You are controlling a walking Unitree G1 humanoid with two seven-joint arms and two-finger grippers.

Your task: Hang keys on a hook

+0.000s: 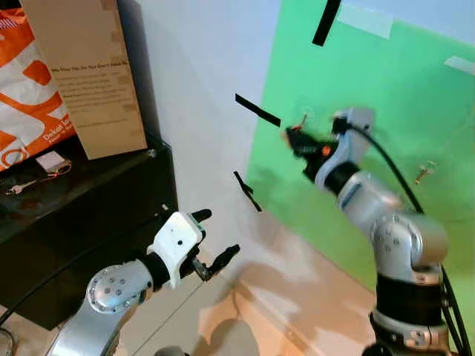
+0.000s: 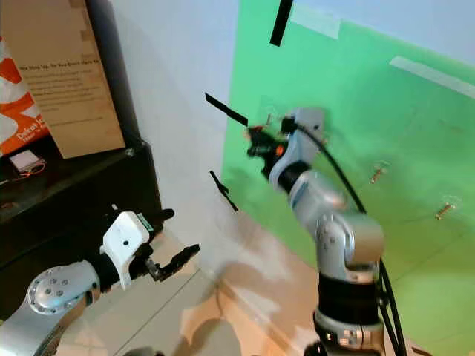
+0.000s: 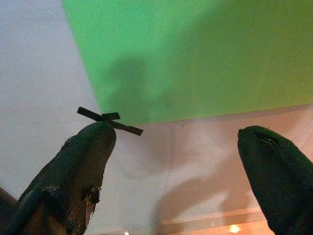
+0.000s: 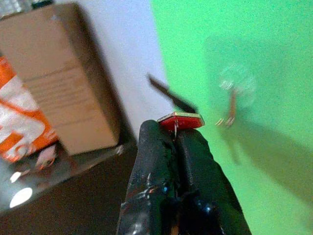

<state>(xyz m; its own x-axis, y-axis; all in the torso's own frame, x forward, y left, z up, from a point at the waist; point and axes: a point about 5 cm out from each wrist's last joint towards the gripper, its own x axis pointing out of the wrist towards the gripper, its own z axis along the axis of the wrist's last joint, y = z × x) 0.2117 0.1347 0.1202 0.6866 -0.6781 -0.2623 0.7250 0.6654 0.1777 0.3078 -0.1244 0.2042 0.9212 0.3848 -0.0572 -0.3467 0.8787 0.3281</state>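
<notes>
White wall (image 1: 200,67) fills the back, with a big green sheet (image 1: 386,133) stuck on its right part by black tape (image 1: 256,110). At the left stands a black cabinet (image 1: 96,208). On its top, by the left edge, lean an orange bag (image 1: 26,89) and a brown box (image 1: 89,74). A small white thing (image 1: 50,161) and some keys (image 1: 20,187) lie in front of the bag, near the left edge.

Low down beside the cabinet front is the left gripper (image 1: 215,245). Its fingers (image 3: 83,166) are spread wide apart and hold nothing. It points at the wall where the green sheet ends.

Farther right, the right gripper (image 1: 293,137) is lifted up to the green sheet. Its fingers (image 4: 156,156) are pressed tight together on a small red tag (image 4: 181,119). I cannot tell if keys hang from the tag. The tag is just beside a clear hook (image 4: 234,90) on the sheet, near the sheet's left edge. I cannot tell if they touch. Another hook (image 1: 425,172) sits farther right on the sheet, well apart from the gripper.
</notes>
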